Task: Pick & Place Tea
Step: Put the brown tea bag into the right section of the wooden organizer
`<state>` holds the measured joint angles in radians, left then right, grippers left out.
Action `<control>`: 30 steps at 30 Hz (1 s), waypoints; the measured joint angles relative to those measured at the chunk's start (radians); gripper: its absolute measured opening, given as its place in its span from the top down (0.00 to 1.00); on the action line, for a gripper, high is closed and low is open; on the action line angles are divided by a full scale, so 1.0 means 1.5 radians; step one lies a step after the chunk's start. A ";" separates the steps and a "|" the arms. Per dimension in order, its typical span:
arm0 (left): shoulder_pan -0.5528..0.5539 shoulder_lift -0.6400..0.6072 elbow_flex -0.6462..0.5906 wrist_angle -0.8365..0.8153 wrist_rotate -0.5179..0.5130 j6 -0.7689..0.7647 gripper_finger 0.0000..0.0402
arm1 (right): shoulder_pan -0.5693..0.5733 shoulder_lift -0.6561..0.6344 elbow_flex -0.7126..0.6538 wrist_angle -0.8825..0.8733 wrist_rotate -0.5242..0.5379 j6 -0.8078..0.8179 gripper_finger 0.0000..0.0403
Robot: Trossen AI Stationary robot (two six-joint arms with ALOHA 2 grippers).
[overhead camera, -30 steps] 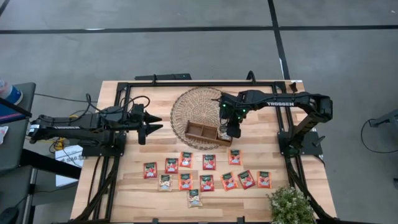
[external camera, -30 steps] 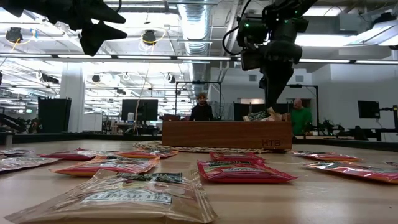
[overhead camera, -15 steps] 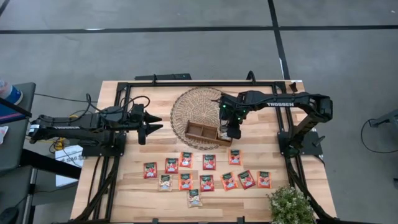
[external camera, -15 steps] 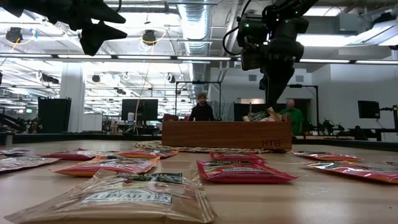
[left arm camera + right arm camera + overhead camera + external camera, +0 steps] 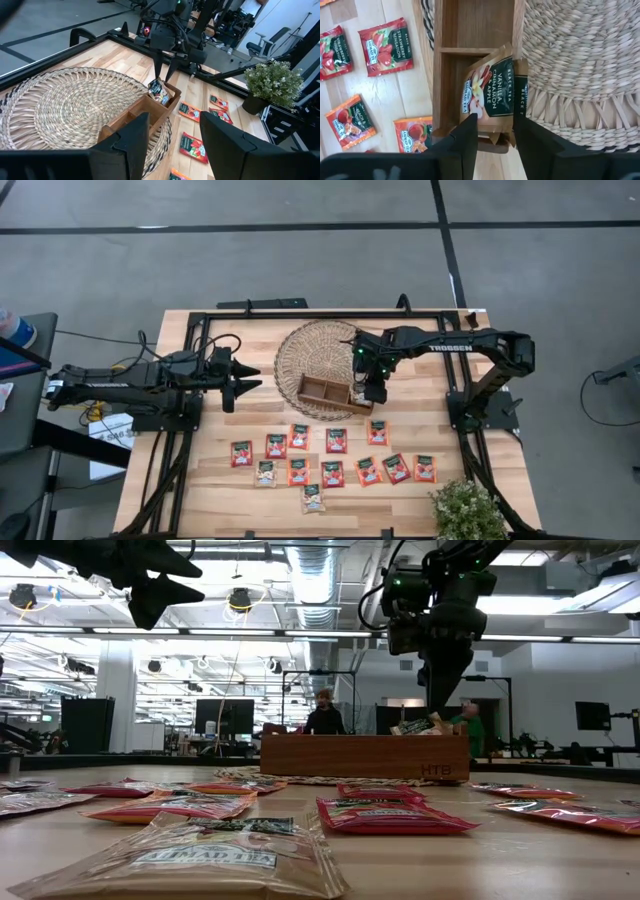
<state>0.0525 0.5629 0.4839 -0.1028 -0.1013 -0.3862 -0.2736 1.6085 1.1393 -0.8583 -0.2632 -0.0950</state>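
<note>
A brown divided wooden tray [image 5: 322,393] sits on the near edge of a round woven mat [image 5: 315,350]. Two beige-and-green tea sachets [image 5: 492,95] lean tilted in the tray's right end compartment, their tops showing above the wall [image 5: 412,726]. My right gripper [image 5: 495,122] is open and points down just above them, one finger on each side [image 5: 162,75]. Several red-orange sachets and a few whitish ones [image 5: 330,455] lie flat on the table nearer the front. My left gripper [image 5: 250,378] hangs open in the air left of the mat.
The tray's other compartments [image 5: 470,25] show bare wood. A potted plant [image 5: 465,510] stands at the near right corner. Black frame rails [image 5: 190,420] run along the table's sides. People stand in the room beyond the far edge [image 5: 325,715].
</note>
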 joint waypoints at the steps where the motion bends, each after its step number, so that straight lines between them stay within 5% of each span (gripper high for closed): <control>1: 0.000 0.000 0.000 0.000 0.000 0.000 0.58 | 0.002 0.000 0.000 0.000 0.000 0.000 0.74; 12: 0.000 0.000 0.000 0.000 0.000 0.000 0.58 | 0.008 0.000 0.000 0.000 0.000 -0.006 0.98; 30: 0.000 0.000 0.000 0.000 0.000 0.000 0.58 | 0.008 0.000 0.036 -0.026 0.003 0.011 1.00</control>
<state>0.0527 0.5629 0.4839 -0.1028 -0.1013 -0.3862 -0.2615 1.6085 1.1925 -0.8975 -0.2590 -0.0784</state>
